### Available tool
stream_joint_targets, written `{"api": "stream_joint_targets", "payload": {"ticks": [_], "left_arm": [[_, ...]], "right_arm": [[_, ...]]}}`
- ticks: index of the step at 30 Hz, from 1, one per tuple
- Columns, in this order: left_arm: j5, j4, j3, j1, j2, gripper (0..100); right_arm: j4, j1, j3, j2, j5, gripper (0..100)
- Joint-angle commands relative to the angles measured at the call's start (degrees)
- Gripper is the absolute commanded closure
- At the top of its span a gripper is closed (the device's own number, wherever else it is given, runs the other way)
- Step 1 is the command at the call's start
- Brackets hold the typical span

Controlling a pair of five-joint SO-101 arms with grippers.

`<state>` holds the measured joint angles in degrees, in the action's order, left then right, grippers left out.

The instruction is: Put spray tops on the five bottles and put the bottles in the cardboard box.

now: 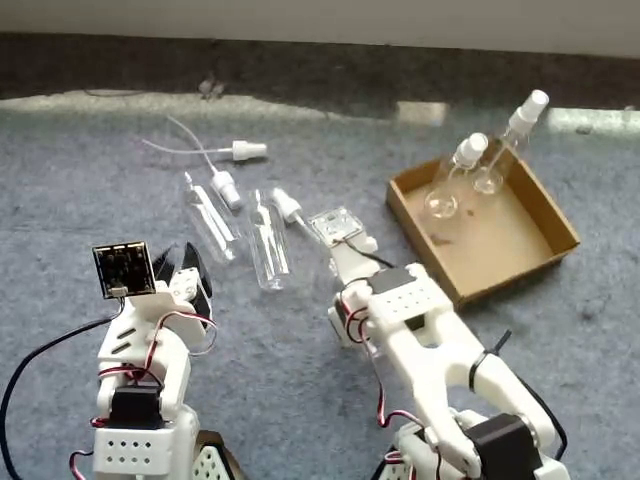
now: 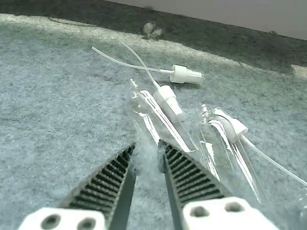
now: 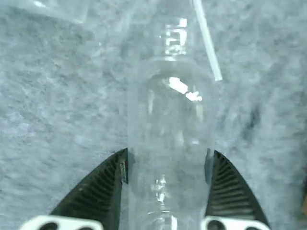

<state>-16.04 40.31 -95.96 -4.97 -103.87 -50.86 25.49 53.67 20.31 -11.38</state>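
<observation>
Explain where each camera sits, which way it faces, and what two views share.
High view: fixed above the arm bases, facing forward and down over the table; left arm, right arm and the cardboard box show.
Left wrist view: on the left arm, facing forward along the table; own jaws, slightly open, before a lying bottle.
Right wrist view: on the right arm, facing down; own jaws closed on a clear bottle.
Shared: high and left wrist views both show the loose spray top.
</observation>
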Motion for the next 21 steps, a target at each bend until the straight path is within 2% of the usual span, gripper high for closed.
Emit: {"api": "stream_joint_targets", "payload": {"ticks": [1, 10, 14, 17, 21], "left_arm": [[-0.2, 0.1, -1.1, 1.2, 0.0, 98], [0.0, 0.1, -1.1, 1.2, 0.0, 98], [4.7, 0.1, -1.1, 1.3, 0.0, 98], [4.8, 0.1, -1.1, 1.3, 0.0, 99], [4.9, 0.1, -1.1, 1.3, 0.0, 98]], "right_arm": [[0.2, -5.2, -0.7, 1.1, -5.5, 85.3], [-4.1, -8.4, -0.2, 1.0, -14.6, 84.8], [-4.2, -8.4, -0.2, 1.0, -15.0, 75.1], [-4.2, -8.0, -0.2, 1.0, -15.2, 67.6], [-8.0, -8.0, -0.7, 1.1, -15.2, 65.9]]}}
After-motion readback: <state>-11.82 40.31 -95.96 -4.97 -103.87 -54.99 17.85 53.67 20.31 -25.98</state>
